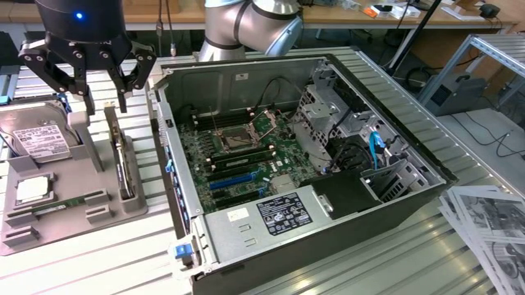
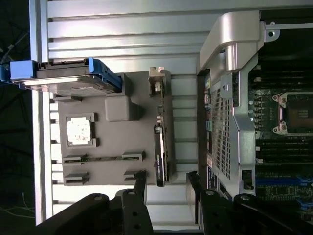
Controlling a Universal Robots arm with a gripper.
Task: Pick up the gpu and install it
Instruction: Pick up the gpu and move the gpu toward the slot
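My gripper (image 1: 105, 104) hangs with jaws spread and empty just above the gpu (image 1: 123, 166), a thin dark card standing on edge in the grey tray (image 1: 78, 181) at nine o'clock of the open case (image 1: 328, 258) in the exterior view, where the motherboard's blue slots (image 1: 233, 181) show, while the wrist view brings out the card's silver bracket end (image 2: 156, 78).

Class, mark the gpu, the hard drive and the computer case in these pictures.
gpu (image 1: 123, 169): exterior view, on its long upper edge.
hard drive (image 1: 37, 140): exterior view, on its white label.
computer case (image 1: 345, 252): exterior view, on its dark outer wall.
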